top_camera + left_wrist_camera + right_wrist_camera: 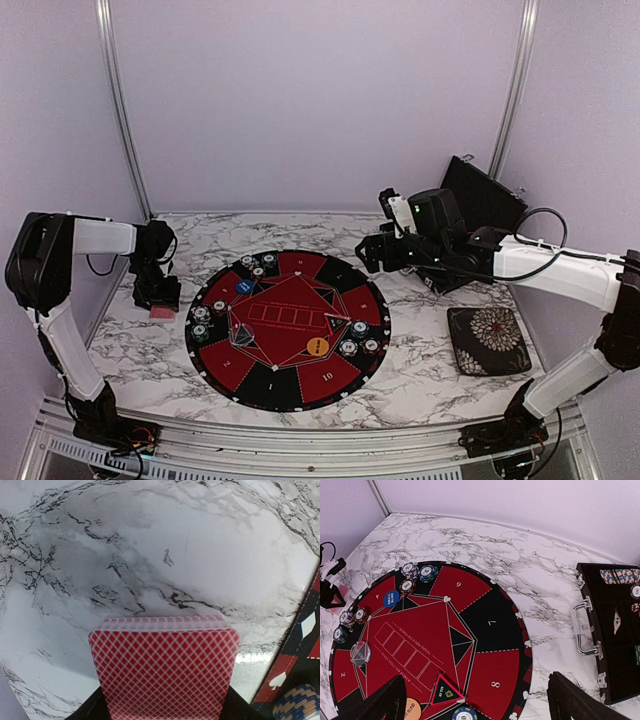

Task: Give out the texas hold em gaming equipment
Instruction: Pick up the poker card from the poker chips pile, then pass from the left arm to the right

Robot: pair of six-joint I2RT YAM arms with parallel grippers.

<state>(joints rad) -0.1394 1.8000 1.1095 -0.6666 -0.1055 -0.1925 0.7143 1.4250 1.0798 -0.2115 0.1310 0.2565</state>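
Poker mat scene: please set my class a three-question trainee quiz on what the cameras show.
1. True or false: the left end effector holds a deck of red-backed cards.
2. Which button disc lies at the mat's far-left sector? A) blue small blind disc B) green C) white
3. Fill in: the open black case holds striped ____.

Key: 1 true; 2 A; 3 chips.
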